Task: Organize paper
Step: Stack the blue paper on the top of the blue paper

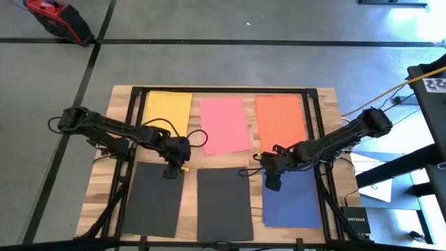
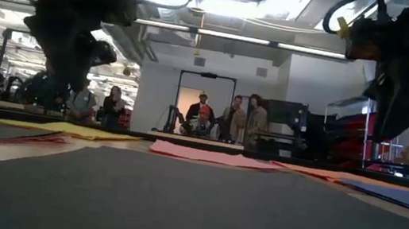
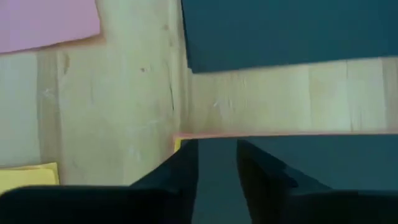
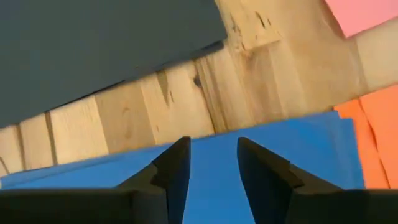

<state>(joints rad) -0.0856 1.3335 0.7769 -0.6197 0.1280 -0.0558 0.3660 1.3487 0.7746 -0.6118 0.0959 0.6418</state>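
Both claws are hanging released over near-row sheets, likely squaring them: left claw (image 1: 171,169) above the left black sheet (image 1: 152,202), right claw (image 1: 272,183) above the blue sheet (image 1: 293,202).

pale wooden tabletop (image 1: 115,125), red device (image 1: 59,17) on grey floor, black box (image 1: 357,224), people standing (image 2: 228,118) in the room

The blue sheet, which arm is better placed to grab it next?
Probably the right. The right gripper hangs over the blue sheet, jaws open; the left gripper is over a black sheet.
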